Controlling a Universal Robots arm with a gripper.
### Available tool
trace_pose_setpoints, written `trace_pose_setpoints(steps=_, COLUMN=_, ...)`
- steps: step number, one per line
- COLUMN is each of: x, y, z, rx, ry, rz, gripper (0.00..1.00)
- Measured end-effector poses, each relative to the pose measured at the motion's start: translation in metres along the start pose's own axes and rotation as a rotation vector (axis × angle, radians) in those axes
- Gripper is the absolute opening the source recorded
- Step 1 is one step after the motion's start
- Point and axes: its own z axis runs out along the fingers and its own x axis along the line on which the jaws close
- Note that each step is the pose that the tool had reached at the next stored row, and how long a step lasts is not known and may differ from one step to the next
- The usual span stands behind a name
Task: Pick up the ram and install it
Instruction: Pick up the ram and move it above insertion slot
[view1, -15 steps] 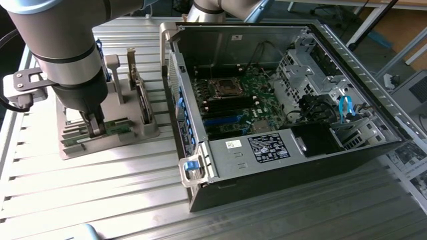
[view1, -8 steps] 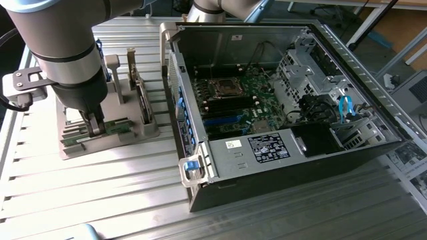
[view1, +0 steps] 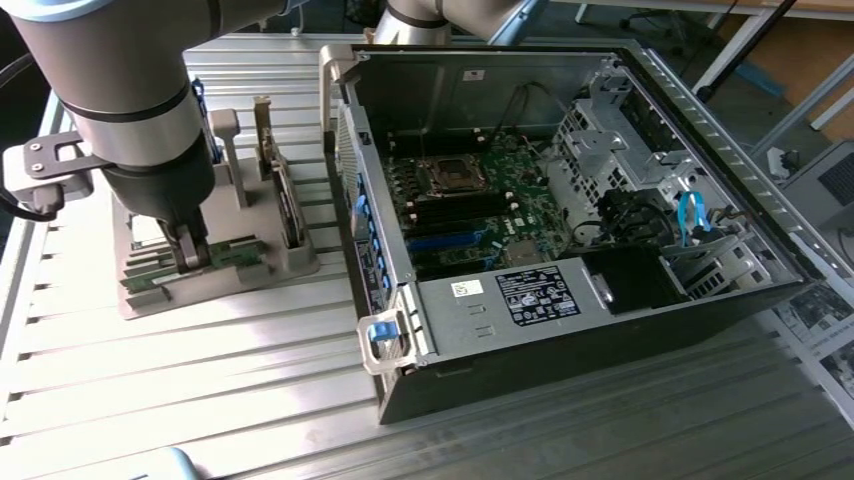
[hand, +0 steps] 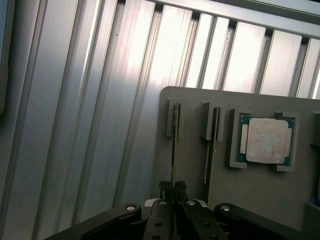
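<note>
A ribbed aluminium table (view1: 200, 390) with long, bright, reflective slats carries an open black-and-silver computer case (view1: 534, 310) lying on its side, its green motherboard (view1: 481, 200) exposed. Beside it, toward the exterior view's left, sits a matte grey moulded holder (view1: 220, 288). The arm's dark gripper (view1: 188, 262) reaches down into that holder, its fingers pinched on the ram (view1: 238, 256), a thin green stick standing on edge in its slot. From the wrist, the clenched gripper (hand: 173, 186) grips the stick's narrow upper edge; a second stick (hand: 212, 145) stands just beside it, and a square silver CPU chip (hand: 265, 140) lies flat in its own recess.
</note>
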Motion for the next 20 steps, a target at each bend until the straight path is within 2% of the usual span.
trace_pose_setpoints(steps=20, x=0.0000, y=0.0002, z=-0.0095, rx=0.0002, ry=-0.0004, rz=0.000, gripper=0.13)
